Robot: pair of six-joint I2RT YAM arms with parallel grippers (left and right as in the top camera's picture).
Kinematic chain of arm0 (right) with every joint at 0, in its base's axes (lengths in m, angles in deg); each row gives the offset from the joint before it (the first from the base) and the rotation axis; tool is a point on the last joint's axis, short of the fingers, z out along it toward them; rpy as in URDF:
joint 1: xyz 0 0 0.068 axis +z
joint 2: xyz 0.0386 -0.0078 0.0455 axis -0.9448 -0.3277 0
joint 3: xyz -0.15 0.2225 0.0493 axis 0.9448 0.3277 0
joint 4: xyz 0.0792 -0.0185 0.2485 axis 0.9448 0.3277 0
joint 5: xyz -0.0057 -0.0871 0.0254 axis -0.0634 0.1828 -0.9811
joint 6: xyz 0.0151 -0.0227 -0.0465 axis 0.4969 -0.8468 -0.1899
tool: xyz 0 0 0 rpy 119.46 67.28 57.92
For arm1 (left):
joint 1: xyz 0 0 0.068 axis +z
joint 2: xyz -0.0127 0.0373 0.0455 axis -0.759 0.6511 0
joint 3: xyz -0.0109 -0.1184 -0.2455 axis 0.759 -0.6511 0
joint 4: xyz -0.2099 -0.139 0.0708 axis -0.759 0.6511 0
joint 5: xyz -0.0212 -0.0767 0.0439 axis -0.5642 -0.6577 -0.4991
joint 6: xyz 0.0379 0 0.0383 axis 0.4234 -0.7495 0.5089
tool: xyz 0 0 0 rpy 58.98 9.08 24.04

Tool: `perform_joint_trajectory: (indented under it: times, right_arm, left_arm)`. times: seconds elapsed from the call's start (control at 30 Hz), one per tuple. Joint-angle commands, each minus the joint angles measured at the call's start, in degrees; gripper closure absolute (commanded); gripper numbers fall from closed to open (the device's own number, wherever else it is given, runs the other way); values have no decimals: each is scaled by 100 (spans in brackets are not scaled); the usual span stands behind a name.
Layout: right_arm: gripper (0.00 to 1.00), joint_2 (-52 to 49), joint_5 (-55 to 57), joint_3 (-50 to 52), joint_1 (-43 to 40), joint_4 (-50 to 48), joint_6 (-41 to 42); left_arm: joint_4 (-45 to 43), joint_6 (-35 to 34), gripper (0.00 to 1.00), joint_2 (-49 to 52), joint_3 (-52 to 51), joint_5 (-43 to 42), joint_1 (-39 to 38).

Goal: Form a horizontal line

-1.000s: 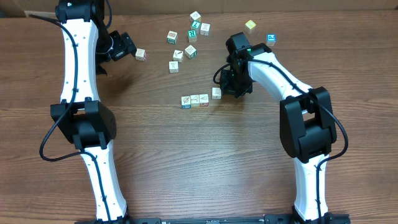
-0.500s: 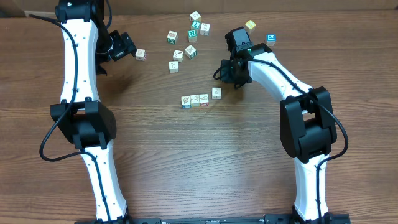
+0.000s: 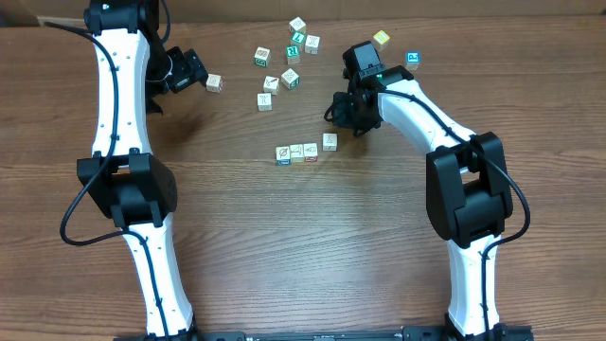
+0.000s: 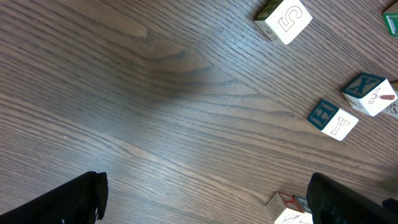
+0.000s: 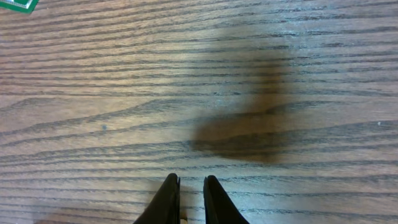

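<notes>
The horizontal line point(image 3: 296, 152) is a row of three small pale cubes touching edge to edge at mid-table. A fourth cube point(image 3: 329, 141) sits just right of it, slightly farther back and out of line. My right gripper point(image 3: 343, 106) hovers behind that cube. In the right wrist view its fingers point(image 5: 166, 202) are almost together over bare wood point(image 5: 186, 205), holding nothing. My left gripper point(image 3: 196, 72) is at the back left, next to a single cube point(image 3: 215, 82). In the left wrist view it is wide open point(image 4: 211, 205), with the row's end by its right finger.
Several loose cubes point(image 3: 290, 78) lie scattered at the back centre. A yellow cube point(image 3: 381, 39) and a blue-faced cube point(image 3: 413, 60) sit at the back right. The left wrist view shows a "5" cube point(image 4: 285, 20) and other lettered cubes point(image 4: 370, 94).
My right gripper has moved away from the fourth cube toward the back of the table. The cube stayed where it was. The left arm has not moved.
</notes>
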Motion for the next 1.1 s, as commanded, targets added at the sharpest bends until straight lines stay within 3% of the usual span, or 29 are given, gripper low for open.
perform_joint_trajectory:
  times: [0.0,0.07,1.07]
  right_arm:
    - [92,94,-46,33,101,-26,20]
    - [96,94,-44,35,127,-28,20]
    - [96,94,-48,33,348,385,22]
  left_arm:
    - [-4,42,0,-68,114,-42,4]
    - [-4,44,0,-68,114,-42,4]
    - [-2,42,0,-68,114,-42,4]
